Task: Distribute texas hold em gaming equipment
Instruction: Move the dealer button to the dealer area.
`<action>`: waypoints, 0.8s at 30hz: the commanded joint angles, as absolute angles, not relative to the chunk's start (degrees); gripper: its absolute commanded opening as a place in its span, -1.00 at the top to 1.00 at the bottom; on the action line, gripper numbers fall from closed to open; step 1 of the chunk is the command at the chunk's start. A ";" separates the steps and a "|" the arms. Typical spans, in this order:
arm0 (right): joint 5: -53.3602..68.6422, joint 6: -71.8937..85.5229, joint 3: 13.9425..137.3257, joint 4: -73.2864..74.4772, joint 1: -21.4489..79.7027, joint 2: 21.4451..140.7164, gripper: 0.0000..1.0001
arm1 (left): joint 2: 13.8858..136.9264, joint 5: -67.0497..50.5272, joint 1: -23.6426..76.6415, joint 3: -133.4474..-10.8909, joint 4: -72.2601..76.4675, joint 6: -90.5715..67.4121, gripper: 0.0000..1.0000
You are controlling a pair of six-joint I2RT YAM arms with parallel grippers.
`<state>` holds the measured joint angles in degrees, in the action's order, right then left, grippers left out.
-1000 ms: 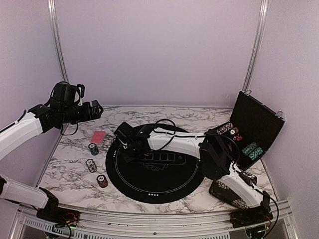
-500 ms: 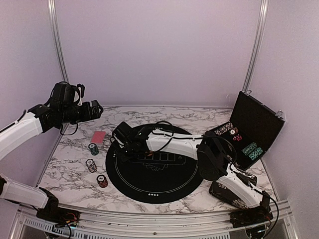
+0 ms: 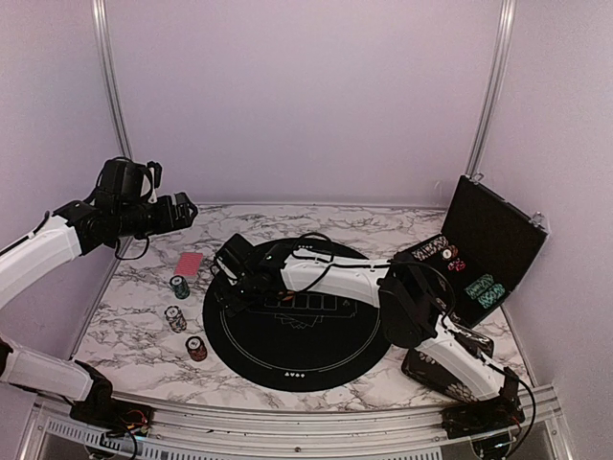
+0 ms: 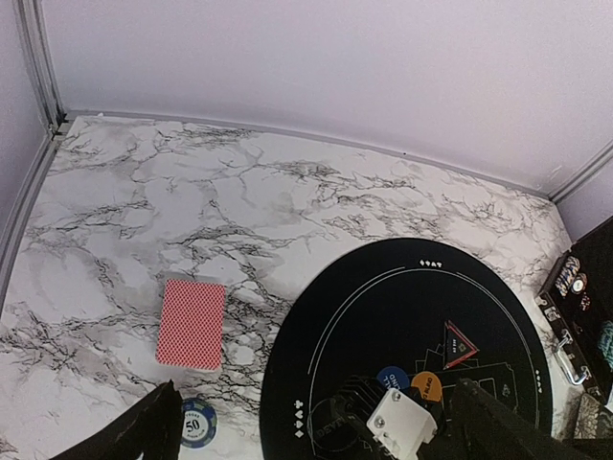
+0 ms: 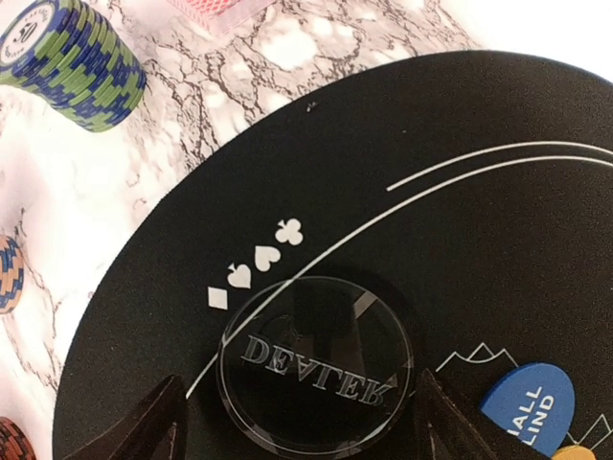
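Dealer button (image 5: 316, 364) lies flat on the mat (image 5: 460, 192) by the suit marks, between the right gripper's (image 5: 297, 383) spread fingers (image 5: 163, 412) — neither touching. Recommended: lift straight up — no sideways drag. Left gripper (image 3: 184, 211) hangs spread wide, high at left.

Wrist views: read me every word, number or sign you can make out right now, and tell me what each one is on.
"DEALER": clear round disc on the black mat.
"...ALL ...LIND", partly out of frame: blue disc.
"50": top of the blue-green chip stack.
Four white card-suit signs: printed on the mat.
Chips in the black case: too small to read.
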<state>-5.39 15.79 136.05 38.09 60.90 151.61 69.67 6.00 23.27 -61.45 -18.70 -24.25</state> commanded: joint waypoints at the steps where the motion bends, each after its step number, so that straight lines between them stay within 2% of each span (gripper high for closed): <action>1: -4.37 15.22 138.52 36.78 61.52 147.95 -0.59 | 68.99 5.58 22.93 -60.73 -18.35 -23.86 -0.98; 9: -7.59 14.16 134.97 37.14 60.75 141.40 -0.61 | 69.27 5.11 22.73 -60.99 -18.31 -24.07 -0.98; 24: -12.92 14.03 115.57 35.33 52.71 128.74 -0.54 | 71.70 2.36 22.84 -62.09 -17.60 -24.91 -0.98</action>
